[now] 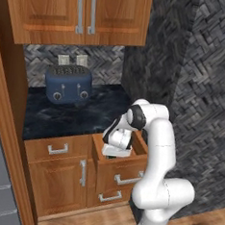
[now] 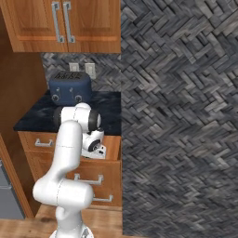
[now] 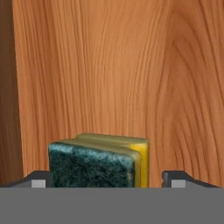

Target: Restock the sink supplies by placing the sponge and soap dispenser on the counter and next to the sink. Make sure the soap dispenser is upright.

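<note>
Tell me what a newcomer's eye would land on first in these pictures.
First, the white arm bent down into the open top drawer under the counter, at the corner by the dark tiled wall. Next, in the hand view, the sponge lies on the wooden drawer floor between the fingers. Then the blue toaster at the counter's back.

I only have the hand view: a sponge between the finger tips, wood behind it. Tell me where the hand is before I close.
Observer: The gripper is down inside an open top drawer, just below the counter.
Operator: Give me what stands on that counter.
Observer: A blue toaster, at the back and left of the drawer.
Operator: Report what is on the drawer's right side.
Observer: A dark herringbone wall rises right beside it.
</note>
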Available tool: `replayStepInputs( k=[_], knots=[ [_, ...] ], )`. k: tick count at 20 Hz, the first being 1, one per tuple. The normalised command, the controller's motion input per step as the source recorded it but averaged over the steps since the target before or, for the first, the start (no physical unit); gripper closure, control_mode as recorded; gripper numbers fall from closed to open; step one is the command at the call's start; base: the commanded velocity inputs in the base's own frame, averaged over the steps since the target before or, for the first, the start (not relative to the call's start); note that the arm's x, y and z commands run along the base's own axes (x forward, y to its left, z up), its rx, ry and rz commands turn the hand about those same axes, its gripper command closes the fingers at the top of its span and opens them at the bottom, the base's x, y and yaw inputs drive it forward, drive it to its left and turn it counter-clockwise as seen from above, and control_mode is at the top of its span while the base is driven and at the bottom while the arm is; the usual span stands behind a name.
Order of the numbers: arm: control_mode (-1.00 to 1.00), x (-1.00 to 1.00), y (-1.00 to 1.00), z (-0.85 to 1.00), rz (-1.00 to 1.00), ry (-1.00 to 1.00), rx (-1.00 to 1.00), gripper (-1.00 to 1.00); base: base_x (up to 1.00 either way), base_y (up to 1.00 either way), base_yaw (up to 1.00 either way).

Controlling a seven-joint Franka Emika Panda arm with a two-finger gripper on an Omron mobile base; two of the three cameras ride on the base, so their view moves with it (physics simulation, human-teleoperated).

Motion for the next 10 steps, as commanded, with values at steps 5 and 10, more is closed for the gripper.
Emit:
replayStepInputs(
  k=[5, 10],
  knots=[
    [-1.0, 0.05, 0.03, -0.38, 0.0, 0.03, 0.0, 1.0, 0.0, 0.0, 0.0],
    [-1.0, 0.0, 0.1, -0.1, 0.0, 0.02, 0.0, 1.0, 0.0, 0.0, 0.0]
  ],
)
